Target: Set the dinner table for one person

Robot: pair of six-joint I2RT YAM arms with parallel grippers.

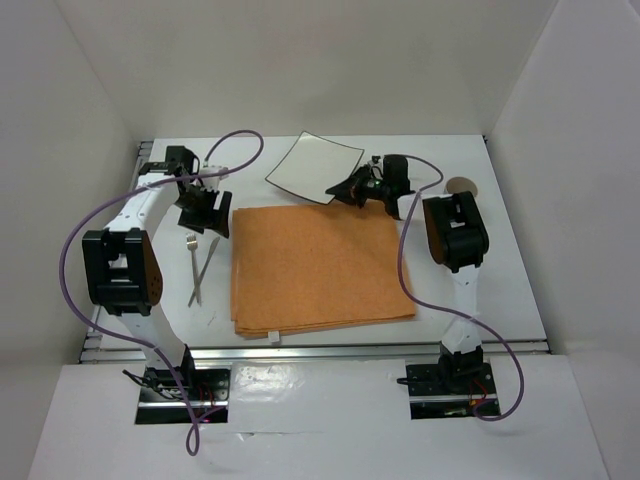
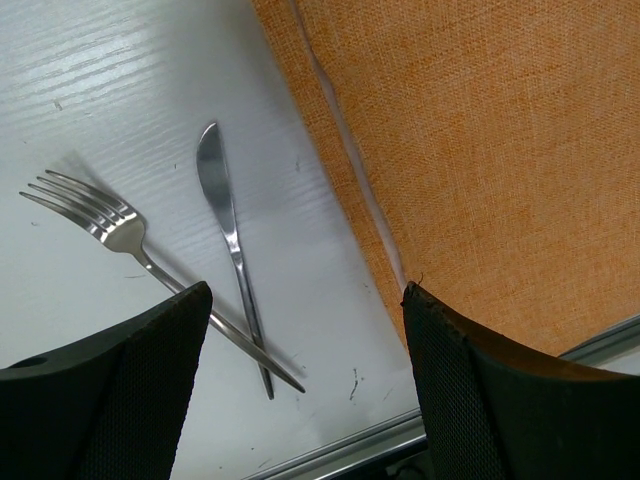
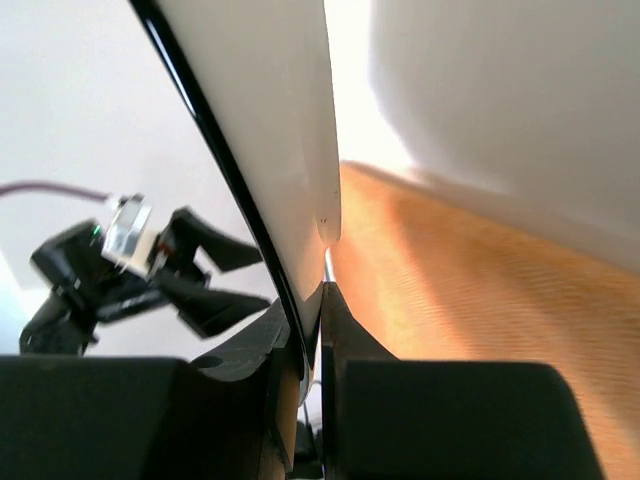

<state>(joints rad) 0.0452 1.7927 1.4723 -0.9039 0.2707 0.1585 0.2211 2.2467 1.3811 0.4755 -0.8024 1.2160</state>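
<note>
Our white tabletop (image 1: 500,290) fills the workspace beneath both arms, with an orange mat (image 1: 320,265) at its centre. Our right end effector (image 1: 345,188) clamps the rim of a tilted plate (image 1: 312,165) behind the mat. Our left end effector (image 1: 205,212) hangs wide apart above the fork (image 2: 110,225) and knife (image 2: 222,205).

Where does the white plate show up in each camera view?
Top external: plate at far centre, just beyond the far edge of the orange mat.
Left wrist: not in it.
Right wrist: plate seen edge-on, running from the top down into the right tool.
Shared landmark: the orange mat, also in left wrist and right wrist.
</note>
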